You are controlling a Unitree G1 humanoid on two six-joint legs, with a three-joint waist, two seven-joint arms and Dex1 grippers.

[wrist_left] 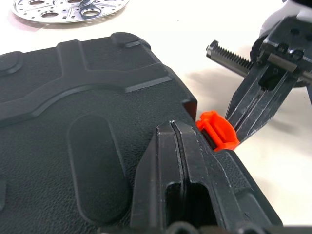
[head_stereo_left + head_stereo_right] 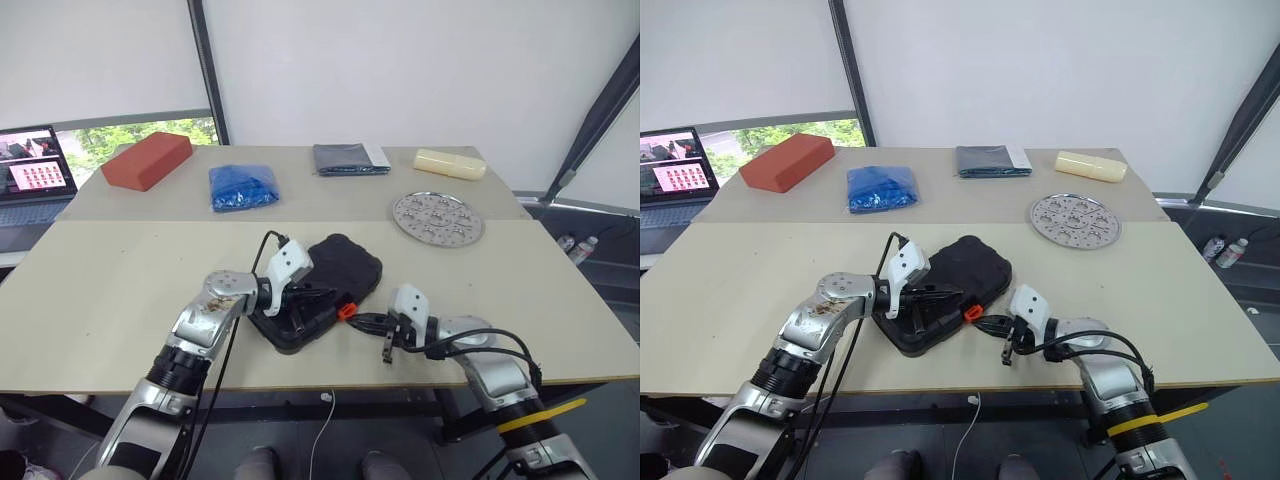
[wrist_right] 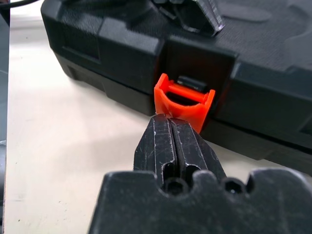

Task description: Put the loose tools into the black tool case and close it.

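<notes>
The black tool case (image 2: 345, 262) lies with its lid down in the middle of the near table. Its small orange latch (image 3: 185, 102) sticks out at the front edge, flipped away from the shell. My left gripper (image 1: 173, 127) is shut and rests its tips on top of the lid just behind the latch. From the front, my right gripper (image 3: 170, 119) is shut, holding nothing, with its tips touching the underside of the latch (image 2: 346, 311). The loose tools are out of view.
Beyond the case to the right lies a round perforated metal plate (image 2: 437, 218). Along the back are a red block (image 2: 147, 160), a blue bag (image 2: 243, 187), a grey folded cloth (image 2: 350, 158) and a cream block (image 2: 450, 163). A laptop (image 2: 30, 165) stands far left.
</notes>
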